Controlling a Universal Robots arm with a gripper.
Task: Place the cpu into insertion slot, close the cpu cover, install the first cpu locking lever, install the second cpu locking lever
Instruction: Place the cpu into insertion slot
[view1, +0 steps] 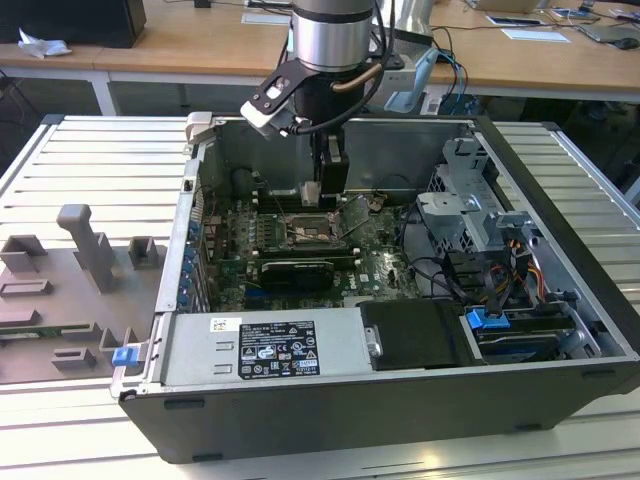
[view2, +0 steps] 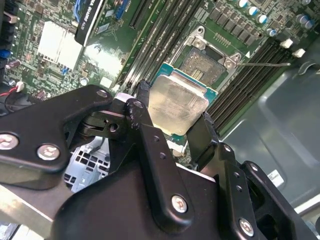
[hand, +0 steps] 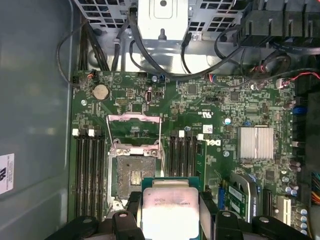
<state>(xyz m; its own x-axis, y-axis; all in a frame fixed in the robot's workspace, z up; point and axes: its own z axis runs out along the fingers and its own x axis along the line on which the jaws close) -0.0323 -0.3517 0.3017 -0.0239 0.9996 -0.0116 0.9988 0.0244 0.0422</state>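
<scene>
Black fingers (view2: 144, 100) of the gripper (view2: 172, 114) pinch the cpu (view2: 179, 102) by two opposite edges. The jaws are closed only to the chip's width, and its pale metal top faces the wrist cameras. The chip hangs level in the air, above the insertion slot (hand: 134, 172) and a little to one side of it, not touching it. The slot's dark bed lies bare inside its silver frame. At the slot's far edge the cpu cover (hand: 133, 119) is swung up and open. A thin wire locking lever (view2: 265, 64) juts out from the slot's corner, unlatched. Memory slots (hand: 90, 160) flank the slot on both sides across the green board (hand: 200, 100). In the exterior view the arm reaches down into the open computer case (view1: 560, 200), almost straight over the slot. By my judgement none of the four steps is done: the chip is carried but not seated, the cover is not closed, and no lever is locked.
</scene>
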